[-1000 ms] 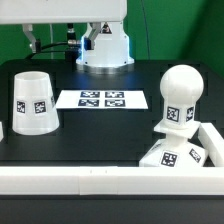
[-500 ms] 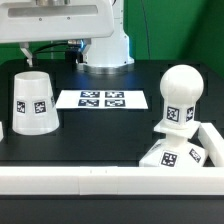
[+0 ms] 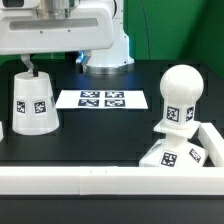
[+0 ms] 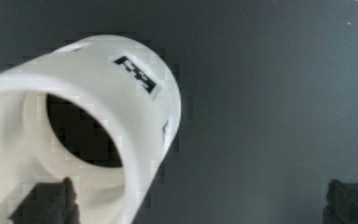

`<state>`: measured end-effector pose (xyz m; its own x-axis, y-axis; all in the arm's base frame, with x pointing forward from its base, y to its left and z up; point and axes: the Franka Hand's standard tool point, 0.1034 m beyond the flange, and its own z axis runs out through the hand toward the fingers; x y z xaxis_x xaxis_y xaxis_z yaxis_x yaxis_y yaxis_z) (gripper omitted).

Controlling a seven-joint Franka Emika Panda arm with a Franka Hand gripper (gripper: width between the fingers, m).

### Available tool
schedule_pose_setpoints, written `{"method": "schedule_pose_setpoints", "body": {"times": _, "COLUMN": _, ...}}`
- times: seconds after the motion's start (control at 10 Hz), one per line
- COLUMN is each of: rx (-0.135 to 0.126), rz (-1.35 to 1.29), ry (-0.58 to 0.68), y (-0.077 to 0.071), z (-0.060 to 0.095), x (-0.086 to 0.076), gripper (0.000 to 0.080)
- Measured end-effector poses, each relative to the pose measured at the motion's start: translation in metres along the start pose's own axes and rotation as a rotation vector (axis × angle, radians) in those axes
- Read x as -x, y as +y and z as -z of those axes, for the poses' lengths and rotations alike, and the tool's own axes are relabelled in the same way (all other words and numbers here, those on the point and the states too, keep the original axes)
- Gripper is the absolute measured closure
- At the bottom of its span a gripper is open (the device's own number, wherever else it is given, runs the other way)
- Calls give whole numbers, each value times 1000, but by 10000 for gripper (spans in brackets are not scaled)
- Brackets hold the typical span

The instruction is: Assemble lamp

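- The shade stands on the black table at the exterior view's left, wide end down and narrow end up, so its long axis is upright. It sits just left of the marker board and does not touch it.
- The bulb is already seated on the base at the exterior view's near right, tucked against the white wall that borders the table there. That pair is well apart from the shade.
- The gripper hangs over the shade's narrow top, at the far left of the exterior view. Both dark fingertips are seen there, one close above the rim; whether it touches cannot be told.
- In the wrist view the shade fills the left half of the frame, its dark opening facing the camera. The two fingertips stand wide apart with the shade's rim wall in view between them, so the jaws are spread and hold nothing.
- The relation that matters: the shade lies straight below the fingers, offset toward one of them. One finger seems to line up near the rim while the other is well clear to the side.
- Judged from this, the next move is a descent so the fingers straddle the rim wall, then a closing pinch.
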<state>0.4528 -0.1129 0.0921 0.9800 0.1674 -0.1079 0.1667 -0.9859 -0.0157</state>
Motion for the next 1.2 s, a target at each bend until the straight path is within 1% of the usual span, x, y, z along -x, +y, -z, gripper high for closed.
{"method": "schedule_pose_setpoints", "body": {"times": 0.3, "rx": 0, "rz": 2, "ry": -11, "y": 0, "z": -7, "x": 1, "gripper": 101}}
{"method": "schedule_pose_setpoints", "body": {"times": 0.4, "rx": -1, "rz": 2, "ry": -17, "y": 0, "z": -9, "x": 3, "gripper": 222}}
{"method": "schedule_pose_setpoints", "body": {"times": 0.6, "rx": -1, "rz": 2, "ry": -17, "y": 0, "z": -9, "x": 3, "gripper": 495}}
{"method": "schedule_pose_setpoints", "body": {"times": 0.7, "rx": -1, "rz": 2, "ry": -17, "y": 0, "z": -9, "x": 3, "gripper": 495}}
{"method": "schedule_pose_setpoints", "body": {"times": 0.8, "rx": -1, "rz": 2, "ry": -17, "y": 0, "z": -9, "x": 3, "gripper": 678}}
{"method": "schedule_pose_setpoints", "body": {"times": 0.9, "rx": 0, "rz": 4, "ry": -13, "y": -1, "z": -7, "x": 1, "gripper": 753}}
{"method": "schedule_pose_setpoints", "body": {"times": 1.2, "rx": 1, "rz": 12, "ry": -13, "y": -4, "z": -6, "x": -1, "gripper": 754}}
